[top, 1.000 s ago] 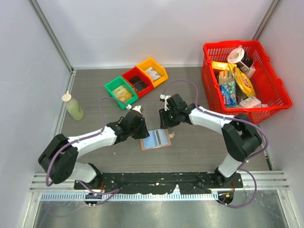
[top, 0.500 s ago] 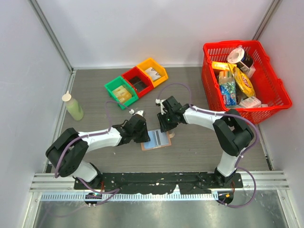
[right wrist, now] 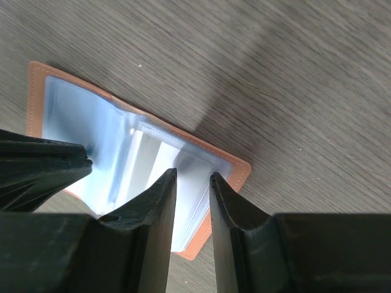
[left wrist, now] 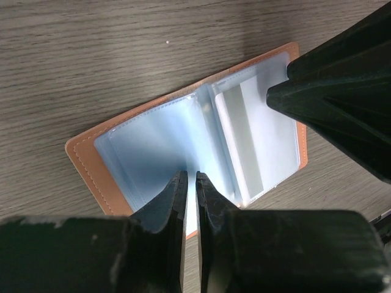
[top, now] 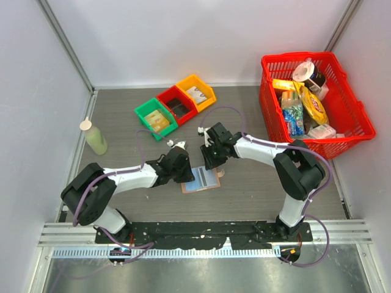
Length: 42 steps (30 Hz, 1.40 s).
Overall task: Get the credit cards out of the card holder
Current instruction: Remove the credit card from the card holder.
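Observation:
The card holder (top: 202, 179) lies spread open on the table, tan border up and pale blue clear sleeves showing. In the left wrist view (left wrist: 85, 155) a pale whitish credit card (left wrist: 247, 137) sits in its right-hand pocket; it also shows in the right wrist view (right wrist: 146, 165). My left gripper (top: 186, 173) has its jaws almost together, tips (left wrist: 188, 177) down on the sleeves near the holder's fold. My right gripper (top: 210, 160) stands over the holder's right half (right wrist: 238, 174), jaws a little apart around the card pocket (right wrist: 192, 177). I cannot tell whether they touch the card.
Green (top: 156, 119), red (top: 177, 105) and yellow (top: 195, 91) bins stand behind the holder. A red basket (top: 267, 116) full of groceries is at the right. A pale green bottle (top: 95, 137) stands at the left.
My right gripper has moved down onto the holder's right half. My left gripper has shifted slightly on the holder's left side.

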### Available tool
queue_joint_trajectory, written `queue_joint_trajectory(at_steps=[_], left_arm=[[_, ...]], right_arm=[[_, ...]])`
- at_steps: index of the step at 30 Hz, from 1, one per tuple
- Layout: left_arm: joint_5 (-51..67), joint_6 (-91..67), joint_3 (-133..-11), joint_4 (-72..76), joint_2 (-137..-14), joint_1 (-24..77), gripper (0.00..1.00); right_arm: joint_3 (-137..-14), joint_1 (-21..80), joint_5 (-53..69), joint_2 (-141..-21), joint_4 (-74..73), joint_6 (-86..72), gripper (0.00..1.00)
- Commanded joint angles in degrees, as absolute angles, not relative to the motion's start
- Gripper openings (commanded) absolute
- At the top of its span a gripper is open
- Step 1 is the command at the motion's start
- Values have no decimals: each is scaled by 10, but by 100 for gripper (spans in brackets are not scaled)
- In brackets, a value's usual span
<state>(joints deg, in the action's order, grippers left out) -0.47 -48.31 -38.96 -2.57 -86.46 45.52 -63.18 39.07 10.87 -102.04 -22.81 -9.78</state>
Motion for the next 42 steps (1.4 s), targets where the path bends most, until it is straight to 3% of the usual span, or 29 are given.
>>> queue_joint_trajectory(at_steps=[1,11,21,33,42], left_arm=[[-13,-483,-388,-19,-882,461,14],[-10,-483,-388,-9,-889,468,13],[-16,-483,-383,-17,-877,469,12],[-80,-480,-374,-110,-783,469,18],[-69,-480,-371,-113,-809,469,21]], right_arm=[[-664,398,136,-992,-242,-94,33],[-666,398,125,-974,-250,-99,32],[-686,390,90,-1010,-229,-81,45],[-688,391,144,-1045,-212,-68,45],[-683,392,113,-1039,-215,-65,45]])
